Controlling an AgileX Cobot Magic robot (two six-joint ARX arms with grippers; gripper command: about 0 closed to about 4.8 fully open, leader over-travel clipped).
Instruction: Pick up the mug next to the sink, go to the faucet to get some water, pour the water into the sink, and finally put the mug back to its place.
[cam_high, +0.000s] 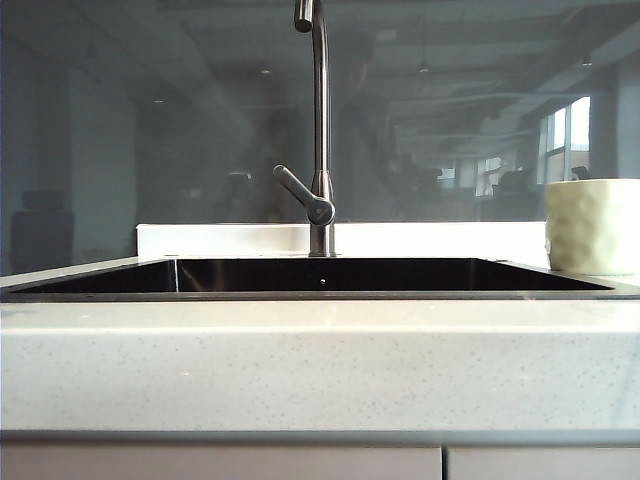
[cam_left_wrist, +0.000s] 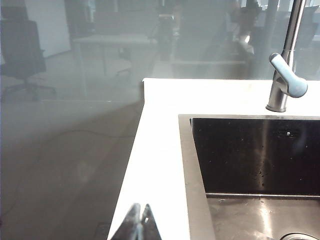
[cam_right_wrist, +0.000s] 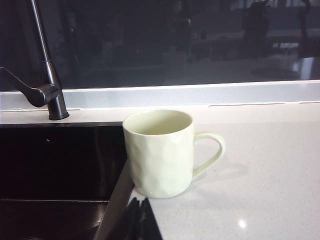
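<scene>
Mug (cam_right_wrist: 161, 154) stands upright on the speckled counter (cam_right_wrist: 270, 185), right at the sink's (cam_right_wrist: 55, 160) rim on the side where your right arm works; in the exterior view it sits at the far right edge, well apart from the faucet (cam_high: 320, 130) at the middle of the back wall. Your right gripper (cam_right_wrist: 139, 220) is the nearer one by a wide margin: its fingertips, pressed together with nothing between them, point straight at the mug's base, and the mug lies just ahead of them. The handle sticks out sideways, away from the sink, so the mug's upright axis is square to your approach and the body, not the handle, faces the claw. Your left gripper (cam_left_wrist: 140, 222) is also closed and empty, hanging over the counter strip at the sink's opposite end, with the whole basin between it and the mug. You would judge the pick not yet begun: spread the right fingers first, then go forward to straddle the wall or handle
</scene>
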